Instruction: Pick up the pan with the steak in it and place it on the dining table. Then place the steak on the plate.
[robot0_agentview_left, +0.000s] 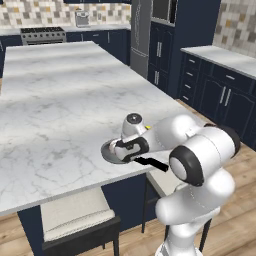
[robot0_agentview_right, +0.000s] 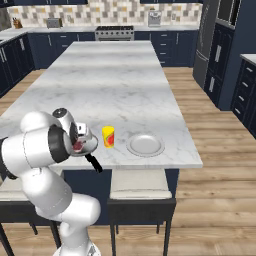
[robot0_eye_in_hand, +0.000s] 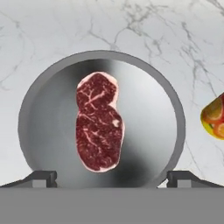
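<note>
Hovering with its jaws spread wide, the two-finger gripper (robot0_eye_in_hand: 112, 178) looks straight down on the small red marbled steak (robot0_eye_in_hand: 98, 122), which lies in the round grey metal pan (robot0_eye_in_hand: 48, 127). The pan sits on the large white marble dining table (robot0_agentview_right: 115, 80), near its front edge, beside a yellow cup (robot0_agentview_right: 108, 136) and the round white plate (robot0_agentview_right: 145, 144).

A yellow cup (robot0_agentview_right: 108, 136) stands between the pan (robot0_eye_in_hand: 100, 118) and plate (robot0_agentview_right: 145, 144), marble beyond bare.
</note>
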